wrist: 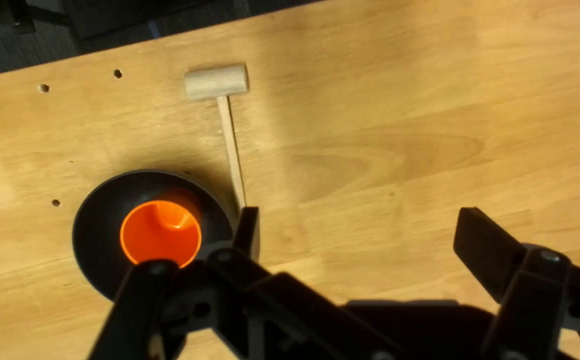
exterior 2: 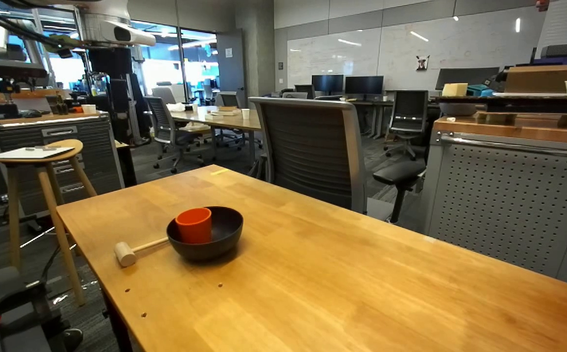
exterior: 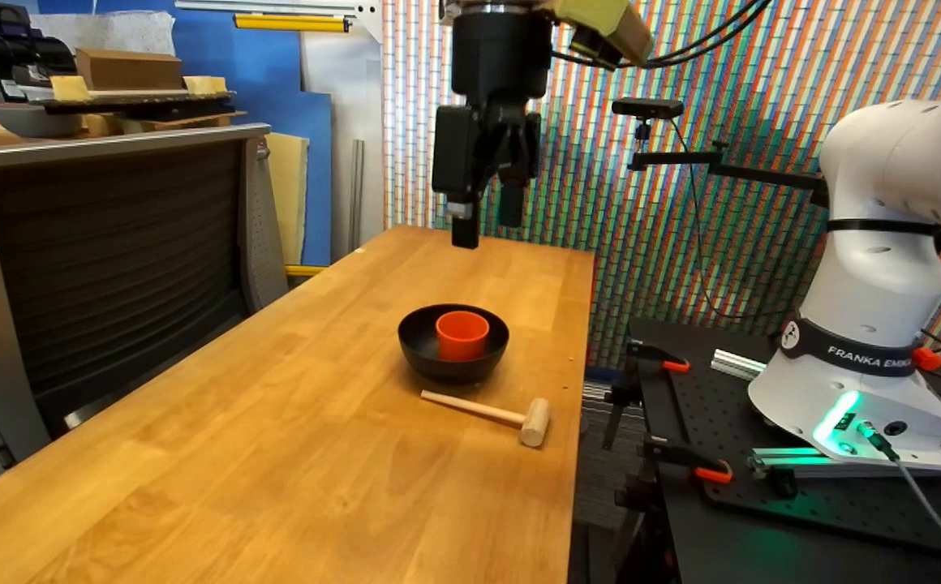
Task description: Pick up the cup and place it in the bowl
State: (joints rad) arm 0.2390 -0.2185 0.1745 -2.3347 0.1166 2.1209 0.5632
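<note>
Wrist view: I record the gripper spread wide across the lower frame. At lower left, the orange cup stands mouth-up inside the black bowl. A wooden mallet lies beside the bowl, head toward the top edge.
</note>
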